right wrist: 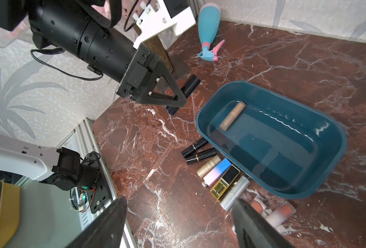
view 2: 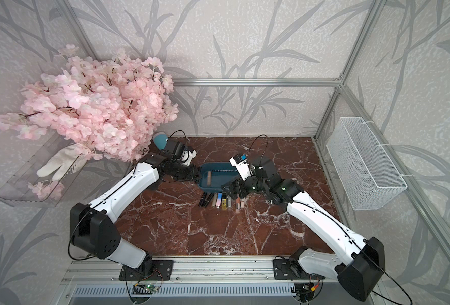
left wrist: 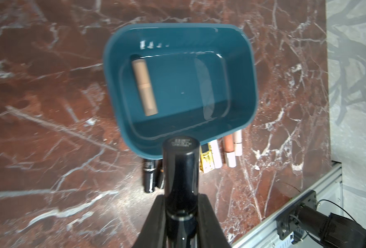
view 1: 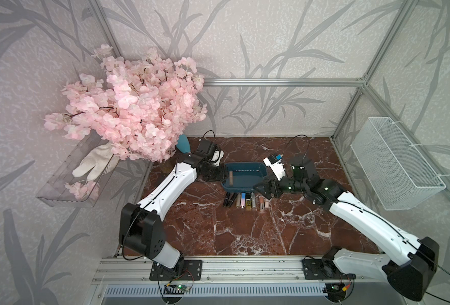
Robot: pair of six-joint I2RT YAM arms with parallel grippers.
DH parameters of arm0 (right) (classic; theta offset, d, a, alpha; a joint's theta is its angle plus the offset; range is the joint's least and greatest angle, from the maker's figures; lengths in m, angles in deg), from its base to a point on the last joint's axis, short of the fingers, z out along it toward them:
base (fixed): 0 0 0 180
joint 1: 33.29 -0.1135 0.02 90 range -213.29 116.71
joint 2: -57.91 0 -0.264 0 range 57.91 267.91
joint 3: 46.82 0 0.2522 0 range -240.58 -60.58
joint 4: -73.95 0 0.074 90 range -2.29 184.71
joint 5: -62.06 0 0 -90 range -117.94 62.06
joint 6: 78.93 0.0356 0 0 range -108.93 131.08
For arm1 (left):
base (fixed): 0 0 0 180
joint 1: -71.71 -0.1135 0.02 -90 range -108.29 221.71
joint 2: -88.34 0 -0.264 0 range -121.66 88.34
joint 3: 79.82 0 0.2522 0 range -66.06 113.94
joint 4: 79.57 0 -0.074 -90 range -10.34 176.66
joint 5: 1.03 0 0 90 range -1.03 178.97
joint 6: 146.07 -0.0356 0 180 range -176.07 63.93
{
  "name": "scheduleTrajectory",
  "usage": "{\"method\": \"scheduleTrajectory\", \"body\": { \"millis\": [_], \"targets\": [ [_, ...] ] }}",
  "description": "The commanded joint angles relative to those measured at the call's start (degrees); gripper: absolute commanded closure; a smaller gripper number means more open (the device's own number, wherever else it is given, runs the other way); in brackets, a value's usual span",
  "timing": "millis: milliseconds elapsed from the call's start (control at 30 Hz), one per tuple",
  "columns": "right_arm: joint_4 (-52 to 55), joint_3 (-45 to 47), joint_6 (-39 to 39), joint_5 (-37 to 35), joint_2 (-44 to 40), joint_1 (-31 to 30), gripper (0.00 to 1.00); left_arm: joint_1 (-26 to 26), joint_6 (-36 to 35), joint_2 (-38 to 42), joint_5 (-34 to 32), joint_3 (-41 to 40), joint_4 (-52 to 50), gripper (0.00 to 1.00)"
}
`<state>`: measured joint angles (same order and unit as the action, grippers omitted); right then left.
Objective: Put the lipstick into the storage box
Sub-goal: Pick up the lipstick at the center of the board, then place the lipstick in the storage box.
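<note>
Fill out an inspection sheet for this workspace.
Surface: red marble tabletop, nothing spilled.
Job's things: storage box holds one tan lipstick; black lipstick gripped beside the box, not yet inside; row of lipsticks along its near side.
Clutter: spray bottle lying near the back wall; blossom branch; glove in clear tray.
End effectors: left end effector shut on black lipstick; right end effector open, holding nothing, near the row's end.
Cables: black cable loops off the left wrist, clear of the box.
Surroundings: wire basket on side wall; aluminium frame.
</note>
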<state>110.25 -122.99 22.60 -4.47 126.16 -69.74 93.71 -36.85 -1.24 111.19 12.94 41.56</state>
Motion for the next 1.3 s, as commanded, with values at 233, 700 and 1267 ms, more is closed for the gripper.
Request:
{"method": "scheduleTrajectory", "body": {
  "millis": [233, 700, 1267],
  "targets": [
    [10.46, -4.22, -3.34, 2.06, 1.99, 3.06, 0.18, 4.09, 3.53, -10.92, -1.54, 9.31, 1.55, 0.86],
    [11.39, -5.88, -6.11, 4.52, 7.56, 4.79, 0.18, 6.06, 3.65, -22.71, -3.6, 16.18, 0.5, 0.86],
    [10.75, -5.54, -5.52, 7.91, 9.6, 8.5, 0.18, 6.11, 5.65, -30.15, -8.42, 17.19, 2.56, 0.87]
  ]
}}
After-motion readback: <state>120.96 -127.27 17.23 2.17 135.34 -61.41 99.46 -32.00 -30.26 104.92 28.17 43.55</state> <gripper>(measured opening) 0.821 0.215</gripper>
